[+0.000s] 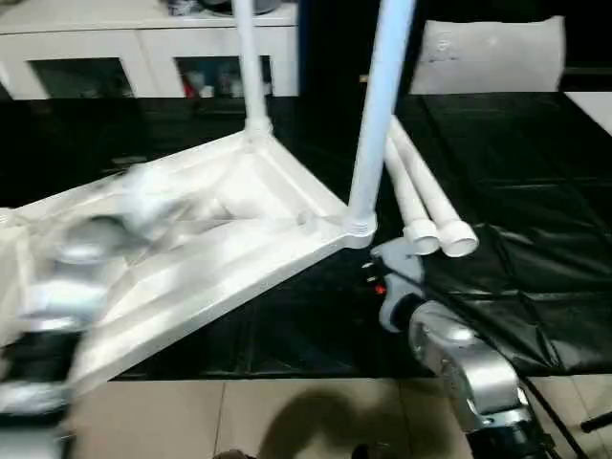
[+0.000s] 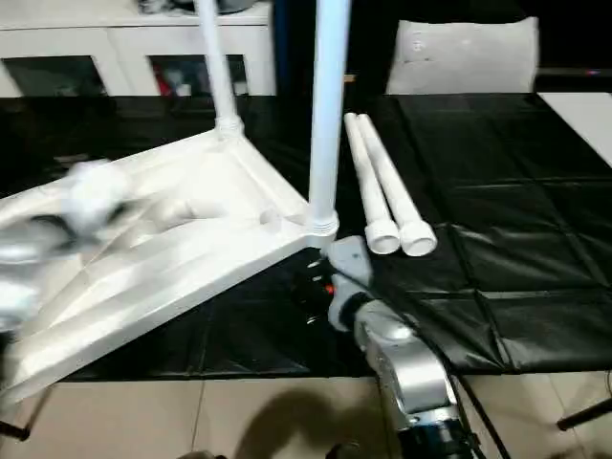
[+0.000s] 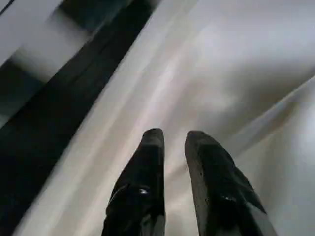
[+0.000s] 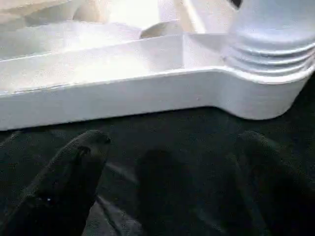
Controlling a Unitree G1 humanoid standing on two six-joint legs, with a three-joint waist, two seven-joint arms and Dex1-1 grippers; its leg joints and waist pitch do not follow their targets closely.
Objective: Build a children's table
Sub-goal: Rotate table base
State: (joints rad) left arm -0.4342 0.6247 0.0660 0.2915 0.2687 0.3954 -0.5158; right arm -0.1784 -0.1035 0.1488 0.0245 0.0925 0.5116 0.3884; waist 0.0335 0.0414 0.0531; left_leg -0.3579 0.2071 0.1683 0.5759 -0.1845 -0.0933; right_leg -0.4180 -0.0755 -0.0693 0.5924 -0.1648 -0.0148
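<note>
The children's table (image 1: 229, 239) lies upside down on the black quilted mat (image 1: 535, 191), its smooth white plastic top with the ribbed underside facing up, near the mat's front edge. Two long tapered tube legs stand upright in round corner sockets: one (image 1: 381, 115) at the near right corner, one (image 1: 251, 67) at the far corner. Two loose legs (image 1: 421, 196) lie side by side on the mat just beside it, long axes running from front to back, open ends toward the front. The left gripper (image 3: 174, 142) hovers over the underside, black fingers slightly apart, holding nothing. The right gripper (image 4: 172, 142) is spread wide and empty before the near right corner.
</note>
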